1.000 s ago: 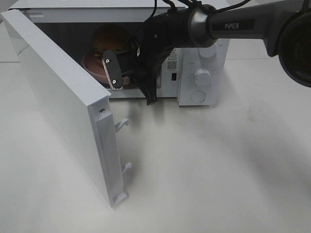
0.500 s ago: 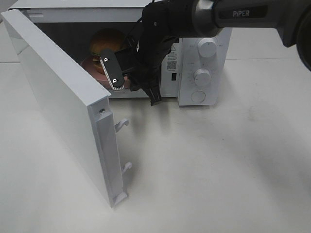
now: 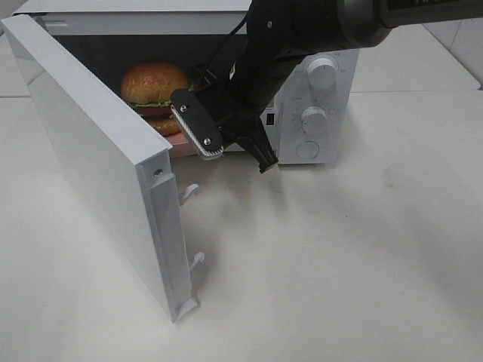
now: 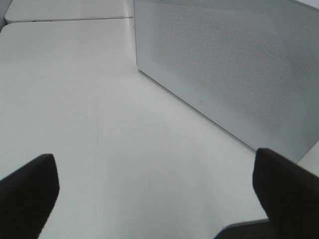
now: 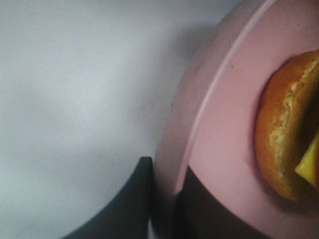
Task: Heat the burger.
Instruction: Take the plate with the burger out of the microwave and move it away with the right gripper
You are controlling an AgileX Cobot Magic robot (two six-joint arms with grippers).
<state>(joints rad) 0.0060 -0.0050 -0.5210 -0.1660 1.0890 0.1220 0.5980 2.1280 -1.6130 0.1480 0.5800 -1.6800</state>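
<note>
The burger (image 3: 155, 83), with a golden bun, lettuce and tomato, sits on a round pink plate (image 3: 183, 142) inside the open microwave (image 3: 336, 34). My right gripper (image 3: 239, 158) is at the front of the opening, to the right of the burger. In the right wrist view its fingers (image 5: 130, 209) straddle the plate's rim (image 5: 167, 189), closed on it, with the burger's lower bun (image 5: 279, 134) close by. My left gripper (image 4: 157, 189) is open and empty over bare table and is out of the exterior view.
The microwave door (image 3: 90, 151) stands swung wide to the left, with its latch hooks (image 3: 190, 192) sticking out to the right. Two knobs (image 3: 323, 73) and a button (image 3: 307, 149) are on the right panel. A white perforated panel (image 4: 224, 64) faces the left gripper.
My right gripper has moved right and toward the front of the opening. The burger and plate have shifted toward the front left of the cavity and show more fully.
</note>
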